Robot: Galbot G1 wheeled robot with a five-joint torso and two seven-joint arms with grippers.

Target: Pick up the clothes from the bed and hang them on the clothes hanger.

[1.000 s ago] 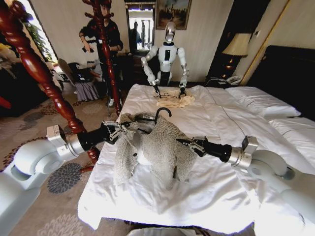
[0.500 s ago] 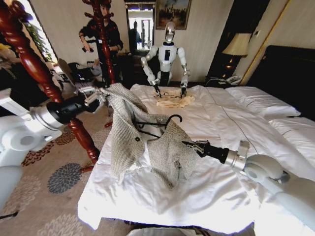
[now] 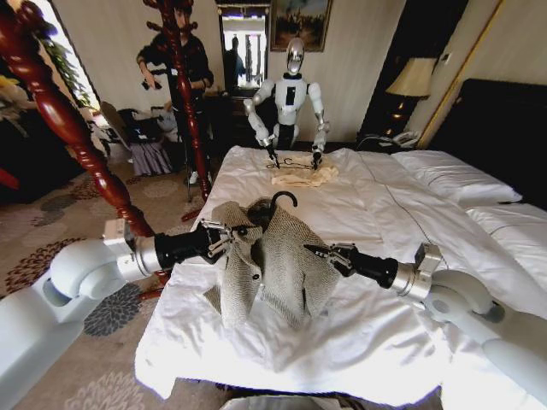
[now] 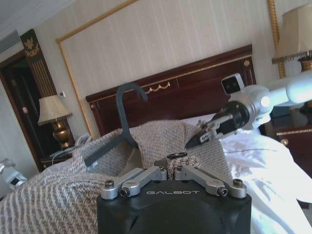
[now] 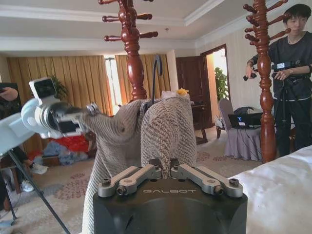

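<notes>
Grey-beige cardigan (image 3: 269, 260) hangs lifted above the bed (image 3: 376, 325) near its foot end, draped over the black clothes hanger (image 3: 275, 203) whose hook sticks up out of the neckline. Left gripper (image 3: 224, 239) is clamped on the cardigan's buttoned front edge on the robot's left, fingers (image 4: 146, 174) pinched onto the knit. Right gripper (image 3: 318, 253) is closed on the fabric at the opposite shoulder, fingers (image 5: 190, 171) pressed together against the ribbed cloth, lower hem dangling just over the white duvet.
</notes>
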